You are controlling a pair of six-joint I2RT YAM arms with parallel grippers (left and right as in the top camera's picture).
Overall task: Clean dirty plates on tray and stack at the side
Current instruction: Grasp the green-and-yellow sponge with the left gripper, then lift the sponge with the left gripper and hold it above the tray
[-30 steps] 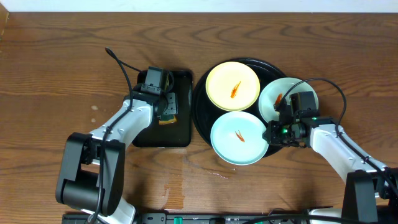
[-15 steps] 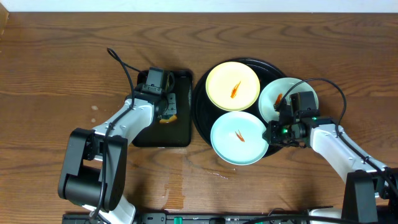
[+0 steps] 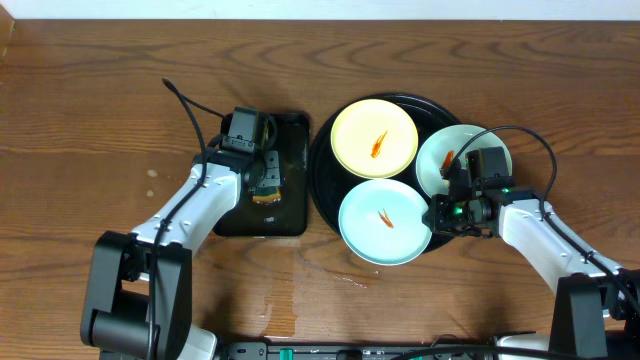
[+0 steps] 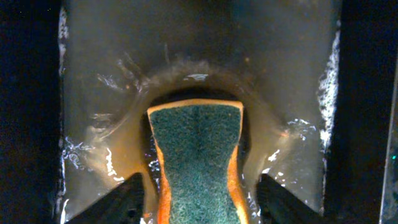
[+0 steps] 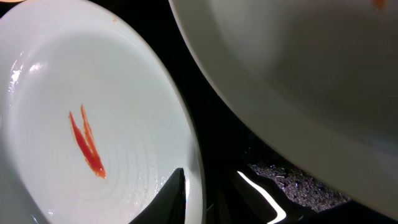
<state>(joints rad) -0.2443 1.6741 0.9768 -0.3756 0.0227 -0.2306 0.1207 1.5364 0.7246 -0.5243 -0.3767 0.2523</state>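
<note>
One plate (image 5: 93, 124) rim between right fingers (image 5: 176, 190).

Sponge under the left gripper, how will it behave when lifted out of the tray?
Likely soft, though the sponge is not squeezed by the open left gripper. Probably waterlogged and drippy, since it sits in water in the small tray. Its green face looks coarse, so slipping seems unlikely.

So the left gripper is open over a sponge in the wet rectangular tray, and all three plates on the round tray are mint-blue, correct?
Not all three: the overhead view shows two mint-blue plates and one pale yellow plate on the round tray. The left gripper is open over the sponge in the wet rectangular tray.
</note>
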